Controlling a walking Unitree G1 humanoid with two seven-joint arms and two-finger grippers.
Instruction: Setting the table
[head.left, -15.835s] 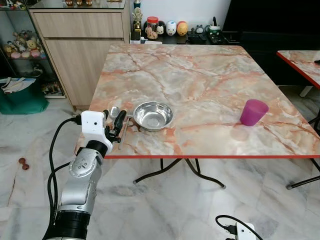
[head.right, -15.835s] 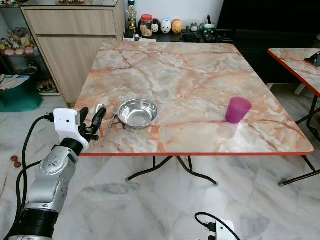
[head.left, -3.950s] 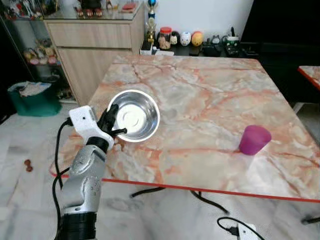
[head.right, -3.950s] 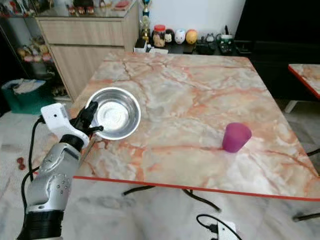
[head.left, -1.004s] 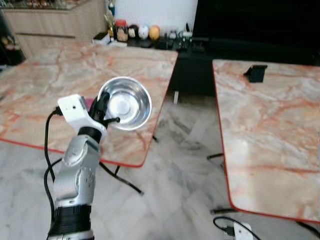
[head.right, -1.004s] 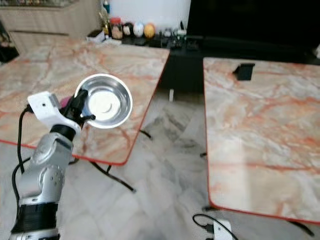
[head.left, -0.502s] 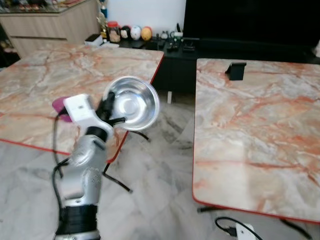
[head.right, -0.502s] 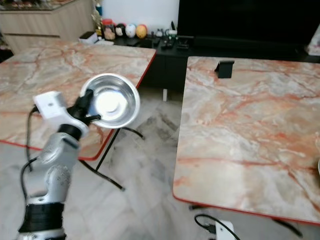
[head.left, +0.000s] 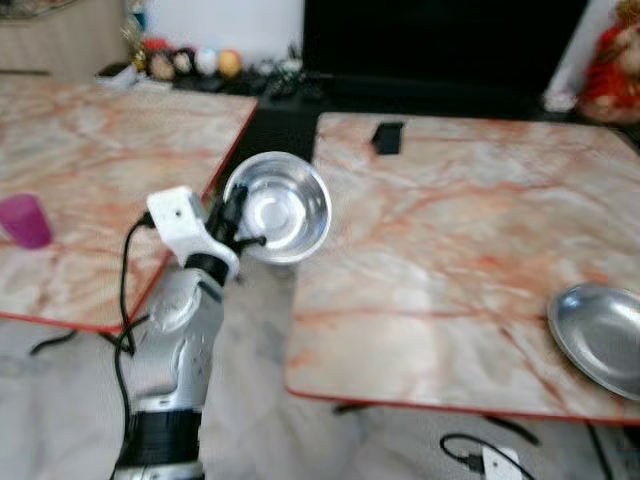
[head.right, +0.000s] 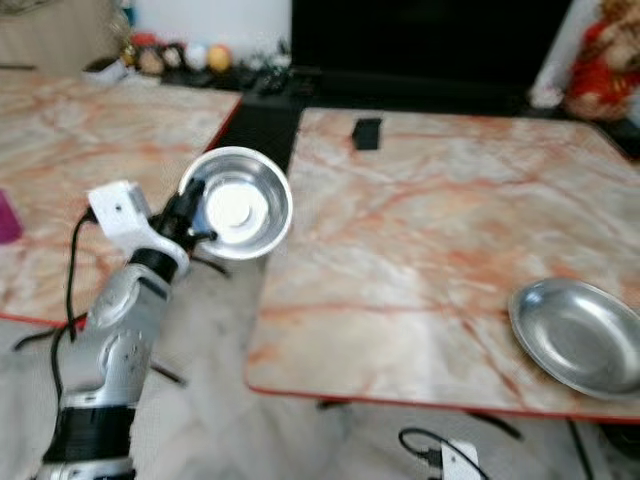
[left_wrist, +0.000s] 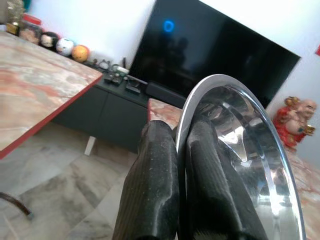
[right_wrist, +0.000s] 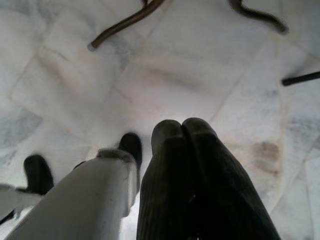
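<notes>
- The left gripper (head.left: 236, 222) is raised in front of the robot, over the gap between two marble-patterned tables, its two black fingers pinched tight on the rim of a steel bowl (head.left: 283, 206); in the left wrist view one finger (left_wrist: 152, 180) lies outside the rim and the other inside.
- The bowl is held in the air, tilted, with its hollow facing the camera, beside the near left corner region of the right-hand table (head.left: 440, 240).
- That table's red-trimmed front edge runs across the lower part of the head views; its left edge borders a narrow lane of pale floor (head.left: 250, 400), and the left-hand table (head.left: 90, 160) lies across that lane.
- One flat steel plate (head.right: 575, 335) sits near the right-hand table's front right edge; most of that tabletop is bare marble.
- One purple cup (head.left: 24, 220) stands on the left-hand table, well apart from the bowl.
- One small dark object (head.left: 387, 137) rests near the right-hand table's far edge.
- The right gripper (right_wrist: 182, 131) hangs over the floor, fingers pressed together with nothing between them.
</notes>
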